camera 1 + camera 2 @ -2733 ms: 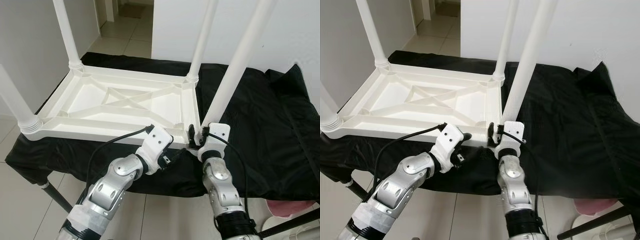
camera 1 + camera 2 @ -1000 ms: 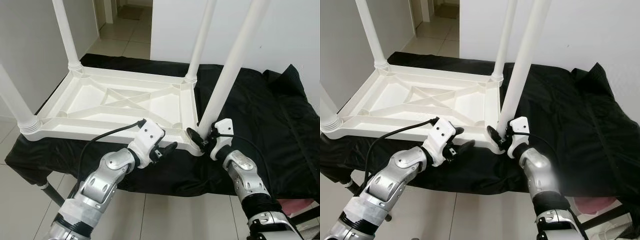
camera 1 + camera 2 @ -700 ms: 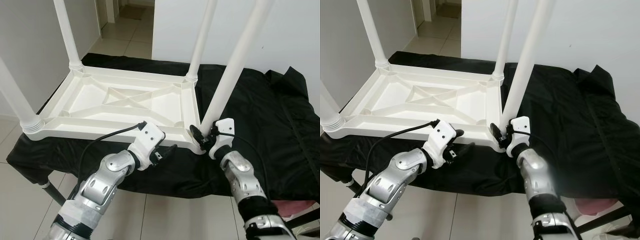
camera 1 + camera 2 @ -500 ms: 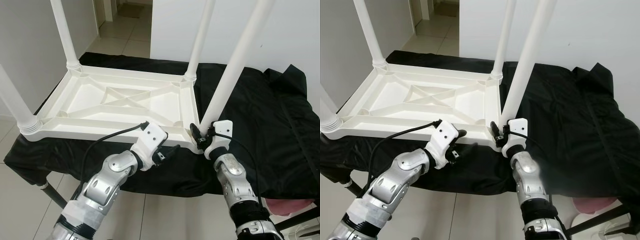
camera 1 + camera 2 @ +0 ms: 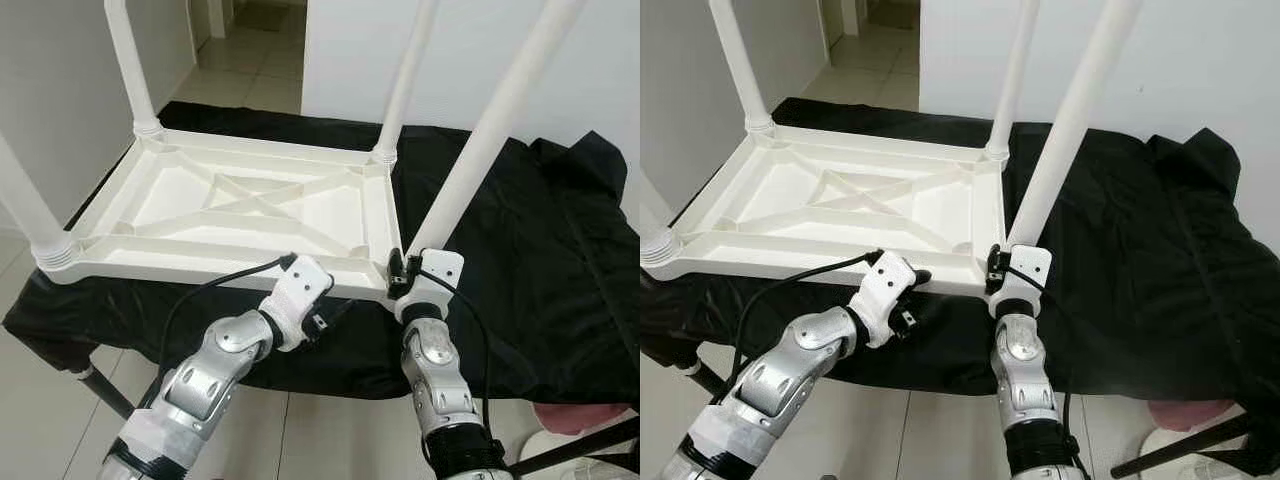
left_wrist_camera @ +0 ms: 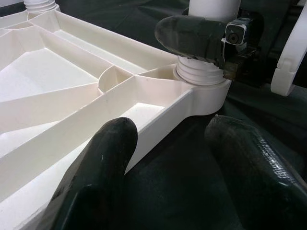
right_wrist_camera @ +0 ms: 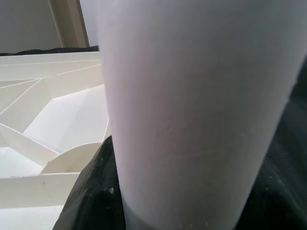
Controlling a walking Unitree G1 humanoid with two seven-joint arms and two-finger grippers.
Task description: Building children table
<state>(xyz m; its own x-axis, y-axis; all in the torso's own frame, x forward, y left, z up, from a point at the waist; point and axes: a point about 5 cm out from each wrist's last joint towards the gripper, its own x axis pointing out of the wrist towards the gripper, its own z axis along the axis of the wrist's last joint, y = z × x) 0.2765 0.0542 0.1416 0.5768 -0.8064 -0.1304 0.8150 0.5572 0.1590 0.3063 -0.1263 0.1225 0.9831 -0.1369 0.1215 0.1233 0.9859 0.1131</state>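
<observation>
A white plastic children's table (image 5: 200, 262) lies upside down on a black cloth, its legs pointing up. My right gripper (image 5: 405, 266) is at the near right corner, shut around the base of the near right leg (image 5: 480, 150), just above its socket (image 6: 201, 76). In the right wrist view the leg (image 7: 192, 105) stands between the dark fingers (image 7: 91, 201). My left gripper (image 5: 335, 308) is open at the front rim, close to that corner. One finger (image 6: 96, 163) lies over the rim and the other over the cloth.
The black cloth (image 5: 520, 260) covers a low stand with a black strut (image 5: 105, 390) at its near left. Three more legs rise at the near left (image 5: 25, 205), far left (image 5: 125, 60) and far right (image 5: 405, 80). White walls stand behind, tiled floor below, and something pink (image 5: 580, 415) lies low right.
My right forearm, angled out to the right a second ago, has swung back under the corner, the gripper staying at the leg's base. The left gripper stayed open by the front rim.
</observation>
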